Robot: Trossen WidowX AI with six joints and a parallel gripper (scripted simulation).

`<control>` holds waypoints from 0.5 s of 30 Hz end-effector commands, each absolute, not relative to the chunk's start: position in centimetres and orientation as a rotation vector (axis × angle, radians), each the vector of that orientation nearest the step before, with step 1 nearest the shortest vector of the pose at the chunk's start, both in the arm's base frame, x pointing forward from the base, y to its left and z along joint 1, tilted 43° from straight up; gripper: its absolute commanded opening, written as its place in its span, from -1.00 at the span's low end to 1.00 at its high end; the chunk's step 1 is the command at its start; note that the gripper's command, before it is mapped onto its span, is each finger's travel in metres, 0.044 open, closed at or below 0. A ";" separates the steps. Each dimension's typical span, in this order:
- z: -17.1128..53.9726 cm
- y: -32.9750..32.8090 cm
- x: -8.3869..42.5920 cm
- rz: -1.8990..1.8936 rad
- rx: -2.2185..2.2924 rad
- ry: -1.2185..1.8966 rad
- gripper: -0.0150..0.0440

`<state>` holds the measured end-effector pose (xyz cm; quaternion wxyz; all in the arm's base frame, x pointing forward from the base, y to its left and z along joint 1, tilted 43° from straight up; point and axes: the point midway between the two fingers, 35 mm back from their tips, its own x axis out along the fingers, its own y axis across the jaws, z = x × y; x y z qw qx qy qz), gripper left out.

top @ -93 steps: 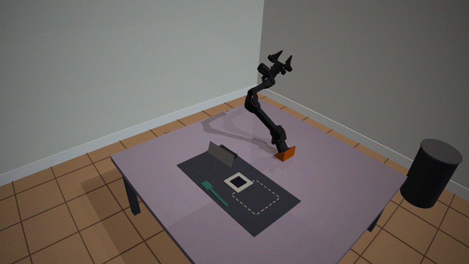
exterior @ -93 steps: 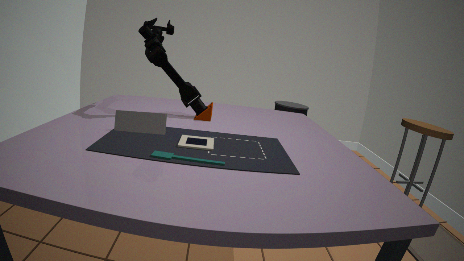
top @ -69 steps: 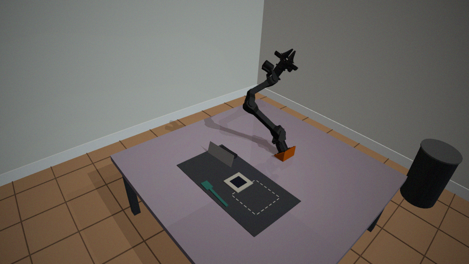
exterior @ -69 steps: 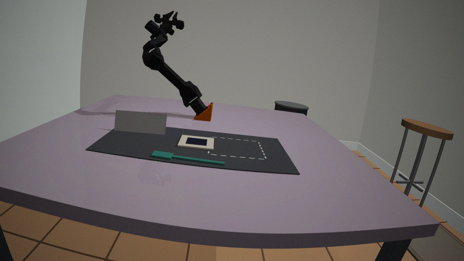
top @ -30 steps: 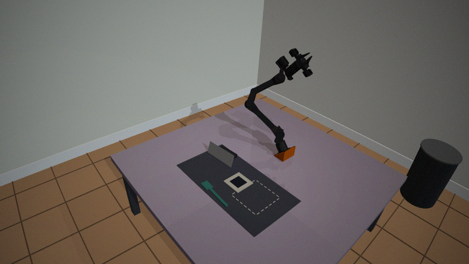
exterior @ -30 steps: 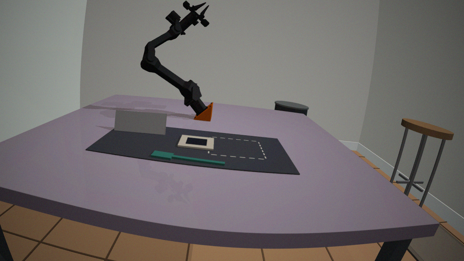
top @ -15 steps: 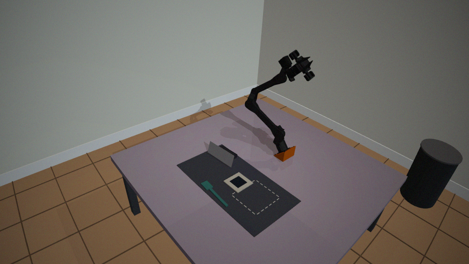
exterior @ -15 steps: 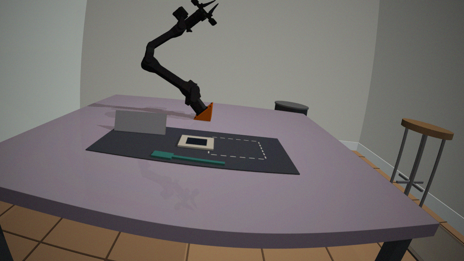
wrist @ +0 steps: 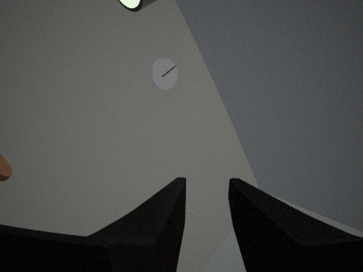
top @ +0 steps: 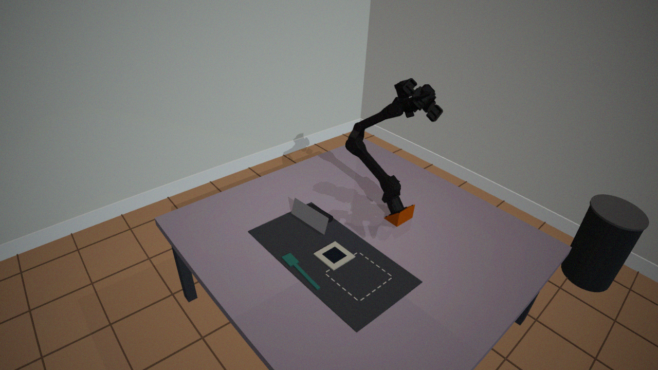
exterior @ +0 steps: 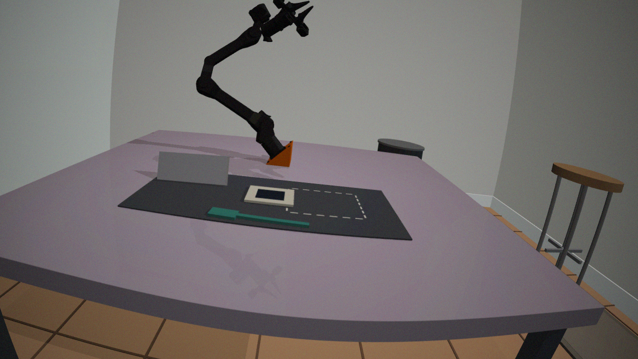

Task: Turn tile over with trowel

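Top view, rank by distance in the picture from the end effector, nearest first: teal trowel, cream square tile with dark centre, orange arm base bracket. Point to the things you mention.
1. Orange arm base bracket (top: 403, 217) (exterior: 284, 158): below it.
2. Cream square tile with dark centre (top: 334, 255) (exterior: 269, 195): lower left, on the mat.
3. Teal trowel (top: 290, 259) (exterior: 223, 213): farther lower left.

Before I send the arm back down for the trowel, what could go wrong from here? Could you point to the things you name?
The trowel (top: 305, 274) (exterior: 272, 219) lies flat and thin on the mat (top: 368, 310) (exterior: 383, 227), so the fingers (top: 421, 98) (exterior: 307, 12) may scrape the mat or miss the handle.
The tile (top: 324, 259) (exterior: 268, 202) sits marked side up, overlapping one corner of the dashed outline, so a flip could land it partly outside.
The upright grey panel (top: 309, 216) (exterior: 193, 168) might get knocked if the arm swings low.
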<state>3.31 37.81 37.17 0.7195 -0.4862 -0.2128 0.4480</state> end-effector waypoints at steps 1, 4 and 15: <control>35.7 37.7 5.9 0.960 -1.045 -0.350 -0.15; 34.7 37.4 7.6 0.933 -1.020 -0.270 -0.15; 31.4 35.4 13.7 0.799 -0.904 0.011 -0.15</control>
